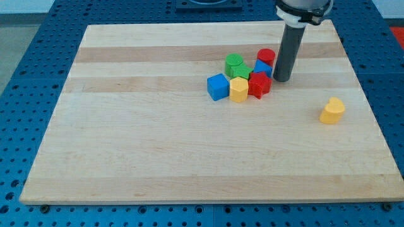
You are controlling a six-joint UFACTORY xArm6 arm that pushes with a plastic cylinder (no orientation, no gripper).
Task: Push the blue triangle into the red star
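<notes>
Upper right of centre, blue triangle (262,67) already sat touching red star (259,84), so the push looked basically done. My tip (281,80) stood just right of both; no pincer exists, only a rod.

My tip (281,80) ends a straight, dark grey rod.

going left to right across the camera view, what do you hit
blue cube → yellow block → red star → my tip → yellow heart; the green, blue triangle and red round blocks overlap these.
</notes>
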